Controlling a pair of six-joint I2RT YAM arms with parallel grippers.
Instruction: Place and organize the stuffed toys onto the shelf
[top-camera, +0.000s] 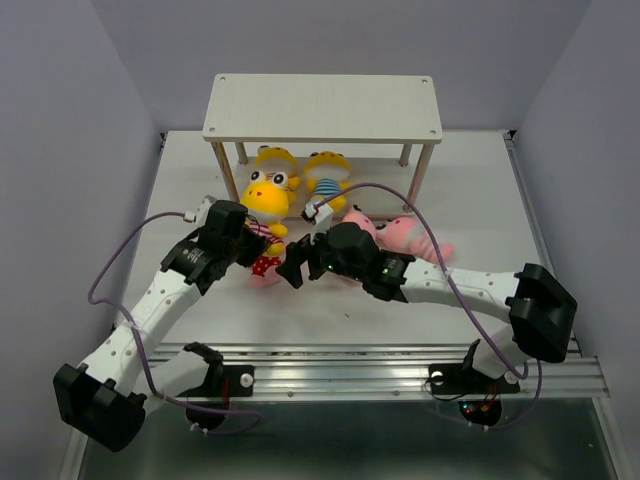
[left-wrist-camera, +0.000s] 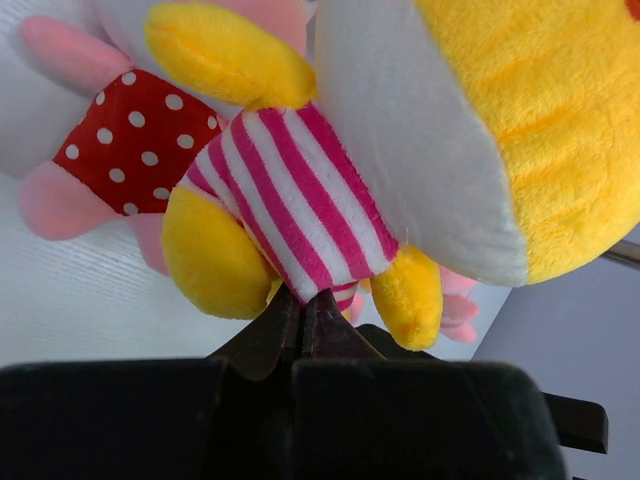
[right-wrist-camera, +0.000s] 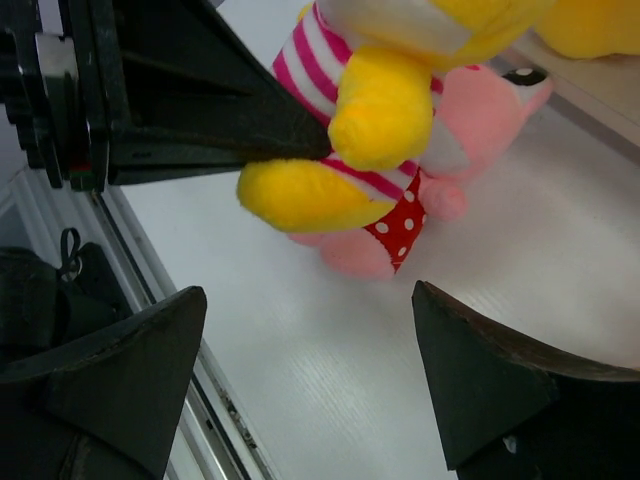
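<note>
Three yellow plush dolls (top-camera: 327, 172) and three pink plush dolls (top-camera: 415, 237) are counted. One pink-striped yellow doll (top-camera: 268, 198) is pinched by the left hand (left-wrist-camera: 308, 305); the right hand (right-wrist-camera: 308, 298) is spread wide.

There are six stuffed toys. Three are yellow: a pink-striped yellow toy (top-camera: 268, 200), a blue-striped yellow toy (top-camera: 327, 182) and a third yellow toy (top-camera: 277, 158). Three are pink: a polka-dot pink toy (top-camera: 265, 268), a plain pink toy (top-camera: 360, 222) and a striped pink toy (top-camera: 420, 238). There is one shelf (top-camera: 322, 106) and two arms, the left arm (top-camera: 150, 310) and the right arm (top-camera: 470, 290).
</note>
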